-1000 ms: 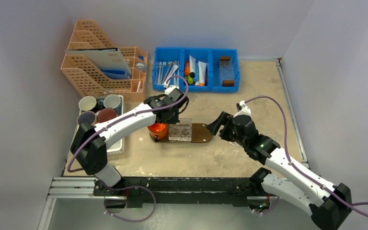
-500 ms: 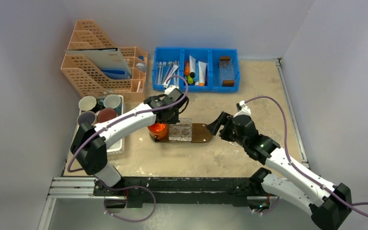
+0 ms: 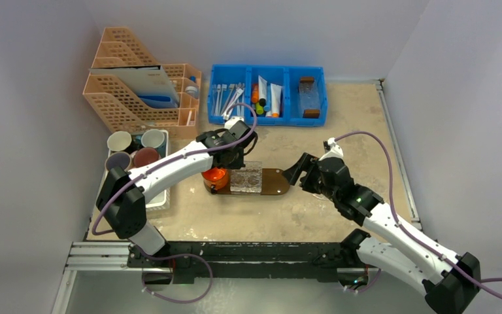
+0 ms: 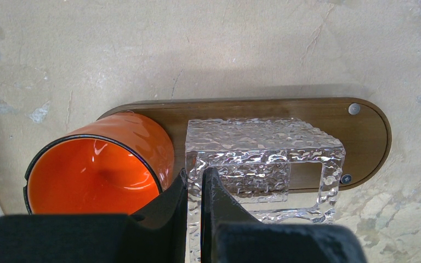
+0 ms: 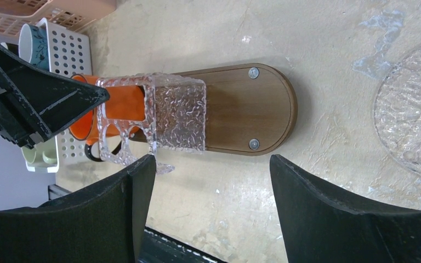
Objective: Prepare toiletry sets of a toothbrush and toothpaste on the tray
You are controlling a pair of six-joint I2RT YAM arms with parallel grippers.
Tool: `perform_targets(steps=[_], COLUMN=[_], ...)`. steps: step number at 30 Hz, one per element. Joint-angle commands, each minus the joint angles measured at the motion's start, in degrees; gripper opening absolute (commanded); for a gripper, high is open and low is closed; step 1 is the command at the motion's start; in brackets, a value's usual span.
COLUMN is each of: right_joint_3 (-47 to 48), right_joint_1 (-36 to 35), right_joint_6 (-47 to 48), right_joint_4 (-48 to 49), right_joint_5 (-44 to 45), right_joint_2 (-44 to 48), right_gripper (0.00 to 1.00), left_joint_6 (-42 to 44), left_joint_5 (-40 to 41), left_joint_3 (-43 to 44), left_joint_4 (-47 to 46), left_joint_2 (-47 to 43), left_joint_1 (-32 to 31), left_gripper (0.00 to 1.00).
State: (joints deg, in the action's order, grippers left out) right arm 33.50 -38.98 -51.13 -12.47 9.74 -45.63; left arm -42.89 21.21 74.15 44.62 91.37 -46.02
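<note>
- L gripper [image 4: 194, 176]: narrow, pinching clear holder [image 4: 263, 159] wall on tray [image 4: 329, 112], beside orange cup [image 4: 96, 175].
- R gripper [image 5: 212, 164]: I see it wide, empty, near tray end.
- Toothbrushes [image 3: 227, 98], pale tubes [image 3: 275, 98]: in blue bin [image 3: 269, 120].

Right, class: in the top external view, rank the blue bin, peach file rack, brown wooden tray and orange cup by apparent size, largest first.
1. peach file rack
2. blue bin, about as wide as the rack but less deep
3. brown wooden tray
4. orange cup
</note>
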Motion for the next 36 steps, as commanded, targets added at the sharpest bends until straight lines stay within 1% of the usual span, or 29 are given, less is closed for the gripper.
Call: perform_targets(steps=[1, 9, 15, 36], right_joint_3=[0.7, 0.5, 0.5, 0.2], right_joint_1=[-0.1, -0.1, -0.1, -0.1], right_joint_6=[0.8, 0.6, 0.5, 0.4], right_joint_4=[-0.3, 0.1, 0.3, 0.6], right_joint_5=[0.8, 0.7, 0.2, -0.1], right_joint_2=[0.6, 0.6, 0.3, -0.1], right_gripper=[0.79, 0.79, 0.79, 0.79], left_joint_6=[-1.0, -0.9, -0.9, 0.2], left_joint_5=[0.3, 0.5, 0.5, 1.9], left_joint_3=[0.7, 0.8, 0.9, 1.8], left_joint_4=[-1.4, -0.7, -0.5, 1.0], left_joint_2=[-0.1, -0.3, -0.2, -0.2], left_joint_1=[0.5, 0.6, 0.6, 0.6], left_gripper=[0.00, 0.03, 0.11, 0.15])
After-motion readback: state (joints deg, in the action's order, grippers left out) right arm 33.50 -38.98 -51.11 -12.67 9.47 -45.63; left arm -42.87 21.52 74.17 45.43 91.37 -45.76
